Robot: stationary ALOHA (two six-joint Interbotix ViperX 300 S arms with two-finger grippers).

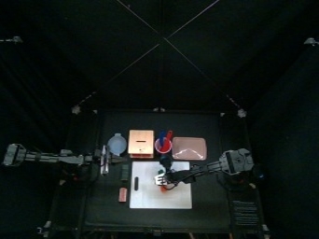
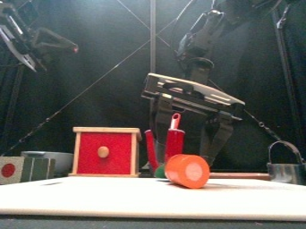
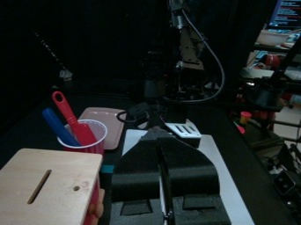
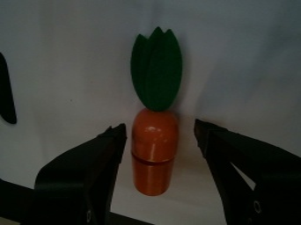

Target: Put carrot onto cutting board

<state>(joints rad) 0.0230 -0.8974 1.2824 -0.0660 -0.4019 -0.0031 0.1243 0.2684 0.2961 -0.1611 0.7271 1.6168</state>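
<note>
Right claw [image 4: 159, 167] stands wide open astride the carrot [image 4: 154, 160], jaws on either side with gaps showing, nothing held; the carrot lies on the white board [image 4: 235, 70]. Left claw [image 3: 161, 189] is shut and empty, held still above the surface's left side. Right wrist view shows the carrot's green leaf top; front view shows mostly its orange butt end, while top view shows the board on the surface [image 1: 106, 201].
</note>
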